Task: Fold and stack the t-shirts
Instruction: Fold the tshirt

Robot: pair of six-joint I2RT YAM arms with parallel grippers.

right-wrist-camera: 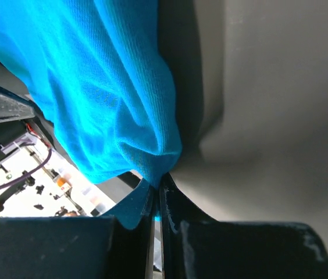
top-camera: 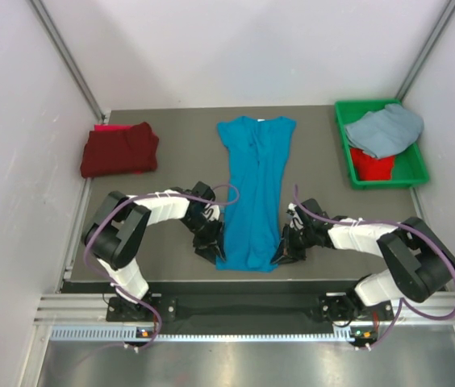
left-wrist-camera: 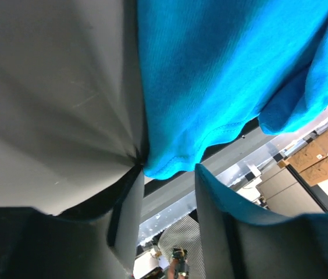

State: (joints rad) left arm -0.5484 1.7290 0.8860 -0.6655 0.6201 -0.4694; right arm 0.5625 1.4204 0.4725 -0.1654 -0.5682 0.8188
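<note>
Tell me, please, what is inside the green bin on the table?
A pale grey-blue shirt lies on top, spilling over the rim of the bin, with a red shirt showing from under it. Whether anything lies beneath them cannot be seen.

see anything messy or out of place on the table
The pale grey-blue shirt lies crumpled in the green bin, spilling over its far right corner, on top of a red shirt. The turquoise shirt lies folded lengthwise; nothing odd there.

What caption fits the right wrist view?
Right gripper shut on a corner of the turquoise t-shirt, grey table beside.
</note>
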